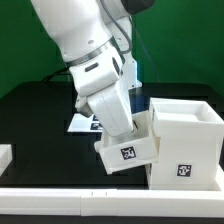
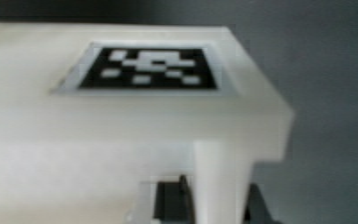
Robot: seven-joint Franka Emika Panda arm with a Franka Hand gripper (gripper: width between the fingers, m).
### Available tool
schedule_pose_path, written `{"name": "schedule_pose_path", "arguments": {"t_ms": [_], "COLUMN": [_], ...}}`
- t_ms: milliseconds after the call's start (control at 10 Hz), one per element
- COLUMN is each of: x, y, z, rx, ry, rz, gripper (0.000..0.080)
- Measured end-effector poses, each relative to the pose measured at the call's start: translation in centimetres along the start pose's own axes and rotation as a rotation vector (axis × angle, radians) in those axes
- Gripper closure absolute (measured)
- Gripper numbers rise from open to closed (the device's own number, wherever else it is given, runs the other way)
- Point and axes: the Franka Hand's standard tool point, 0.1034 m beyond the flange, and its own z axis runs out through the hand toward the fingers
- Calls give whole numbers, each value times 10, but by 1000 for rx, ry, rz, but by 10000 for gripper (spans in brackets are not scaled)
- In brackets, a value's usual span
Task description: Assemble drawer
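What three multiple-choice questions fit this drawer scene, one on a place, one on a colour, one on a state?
1. Where is the tray?
A. On top of the casing
B. Beside the casing, on the exterior view's left of it
C. Inside the casing

2. What colour is the casing?
A. White
B. Green
C. Red

3. How is the tray?
A. Lying flat, untouched
B. Upside down on the casing
C. Tilted, held by the end effector

Answers: 1 B, the tray sits just left of the casing's wall in the exterior view. 2 A, the casing's walls are white. 3 C, the tray's tagged face slants in the grip.
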Motion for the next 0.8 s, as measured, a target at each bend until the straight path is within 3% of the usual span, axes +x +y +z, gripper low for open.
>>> {"name": "schedule_pose_path", "arguments": {"t_ms": [400,800], "x": [-2,-67], "y": [0,-9], "z": [4,-17], "rx": [-7,-18], "ry": [-4,-17], "rz": [33,3], "gripper": [762,762]}}
